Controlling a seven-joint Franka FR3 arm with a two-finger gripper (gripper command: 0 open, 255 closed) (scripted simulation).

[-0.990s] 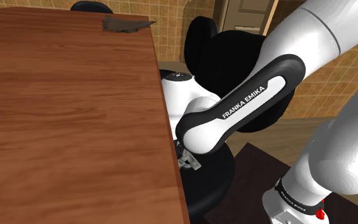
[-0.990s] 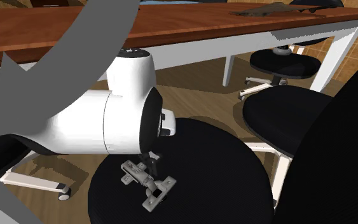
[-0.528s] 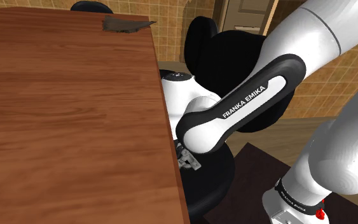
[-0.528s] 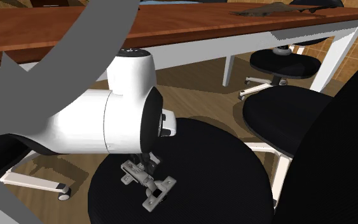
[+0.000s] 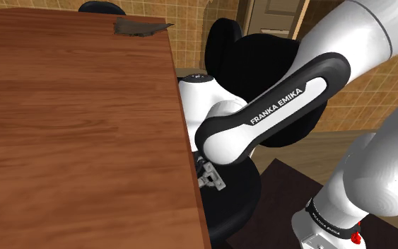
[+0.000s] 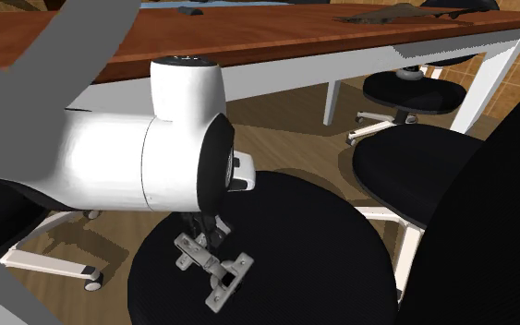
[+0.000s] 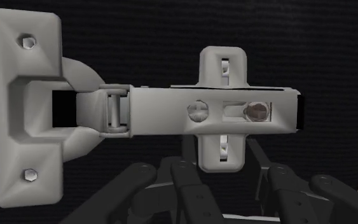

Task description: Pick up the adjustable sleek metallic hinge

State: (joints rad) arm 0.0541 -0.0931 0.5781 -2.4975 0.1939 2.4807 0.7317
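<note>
In the shoulder view, one brown wooden table takes up the left side. One dark flat thing lies on its far corner. The table's long edge runs down the middle of the picture, and the white arm goes down close beside this edge, with little free room there.

In the second exterior view I count four round black seats. On the nearest seat lies one grey hinge, on the left front part and not far from the rim. To the right of the hinge the seat is bare. The gripper stands directly over the hinge and reaches its upper end. How wide it is open, and whether it grips the hinge, I cannot tell.

In the wrist view, the hinge has one wide plate with two holes and one straight bar with two screws.
</note>
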